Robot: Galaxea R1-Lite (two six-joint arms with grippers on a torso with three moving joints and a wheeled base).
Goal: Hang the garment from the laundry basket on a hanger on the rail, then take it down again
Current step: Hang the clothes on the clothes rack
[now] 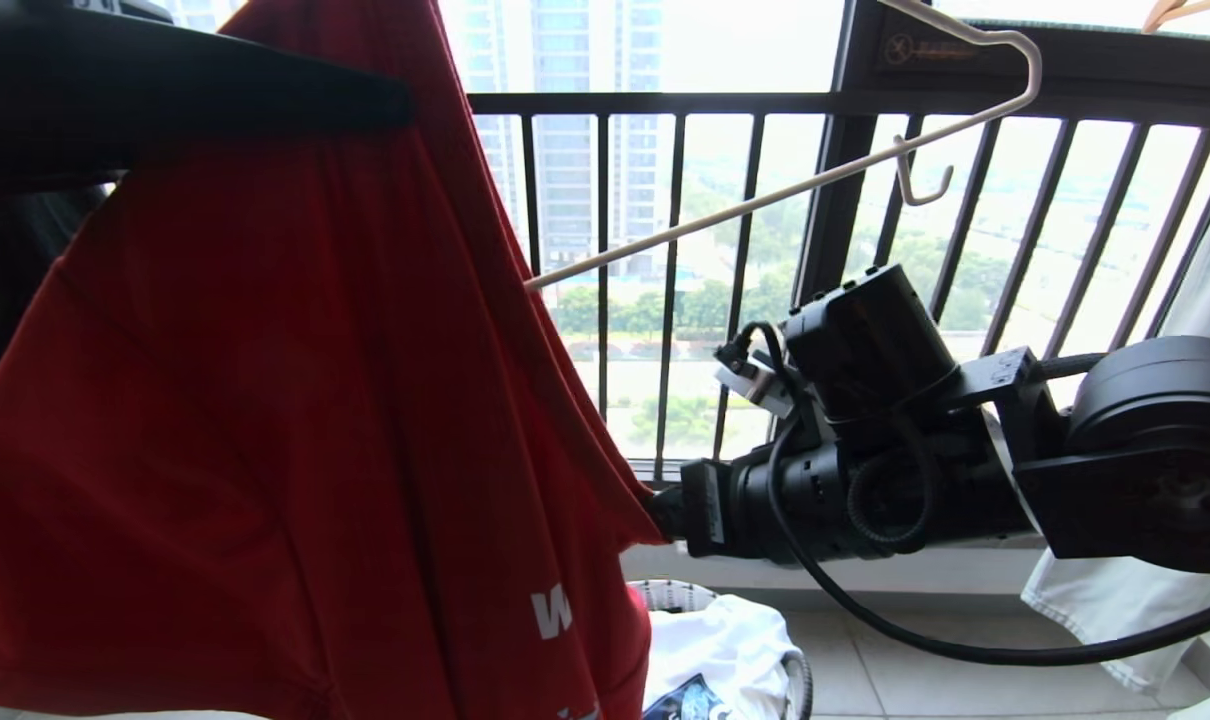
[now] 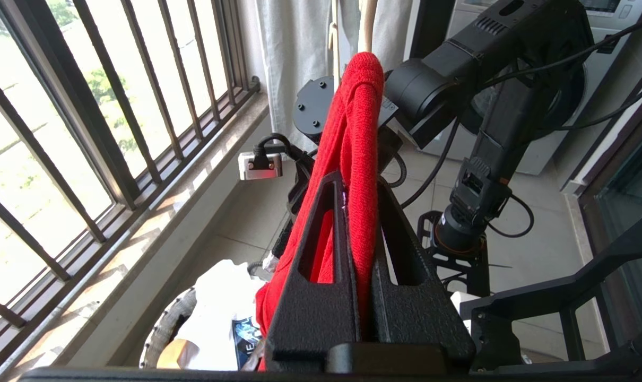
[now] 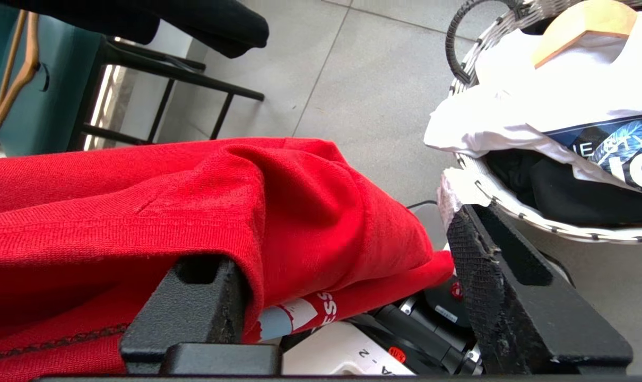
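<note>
The red T-shirt [image 1: 265, 420] fills the left half of the head view, hanging in a broad drape from above, with part of its white lettering near its lower edge. Everything else is placed against it. The cream-white hanger [image 1: 795, 180] slants out from the shirt's right edge, one end hidden in the cloth, its hook up beside the dark railing [image 1: 665, 250] behind. The right arm reaches in level from the right and its tip meets the shirt's lower right edge; the head view hides the fingers there.

The right wrist view supplies them: the right gripper [image 3: 347, 276] has its fingers apart, one under a fold of the red cloth and the other clear of it beside the shirt's hem, so nothing is pinched between them.

The left wrist view shows the left gripper [image 2: 364, 254]: its two fingers are pressed together on a bunched ridge of the shirt, which rises above them to a pale rod.

Below the shirt's lower right corner stands the laundry basket [image 1: 800, 680], holding a white printed garment [image 1: 725, 640]. The right wrist view adds a wooden hanger [image 3: 581, 26] lying on that garment and black cloth [image 3: 565, 196] beneath.
</note>
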